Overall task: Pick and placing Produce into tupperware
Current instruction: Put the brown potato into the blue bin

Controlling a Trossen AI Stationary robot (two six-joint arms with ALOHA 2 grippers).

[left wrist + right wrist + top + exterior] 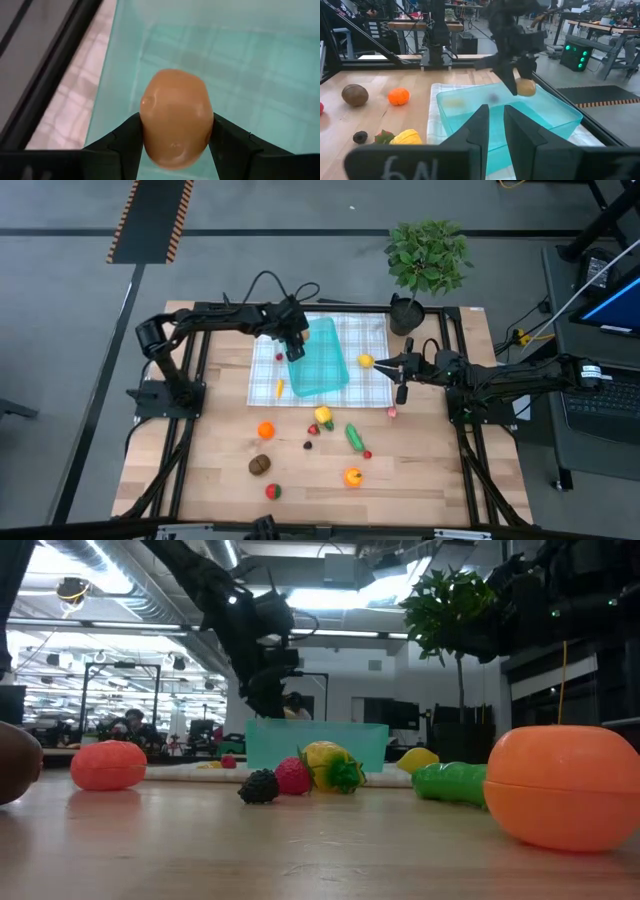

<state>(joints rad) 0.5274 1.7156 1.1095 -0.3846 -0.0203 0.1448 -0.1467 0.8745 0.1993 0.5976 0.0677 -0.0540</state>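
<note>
Placing step: left gripper (pixel 175 137), grasping a tan potato (pixel 175 117), hangs over the teal tupperware (pixel 320 360); next, release; right gripper (pixel 400 367) waits slightly open, empty.

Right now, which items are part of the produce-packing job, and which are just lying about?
Job: potato in left gripper over tupperware; lemon, cucumber, kiwi, orange.
Lying about: potted plant, checked cloth.

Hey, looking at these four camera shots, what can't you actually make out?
- Tupperware floor, high view: left gripper covers part.
- Tupperware contents, low view: its wall hides them.
- Potato underside, left wrist view: hidden by the potato itself.
- Lemon, right wrist view: out of frame.
</note>
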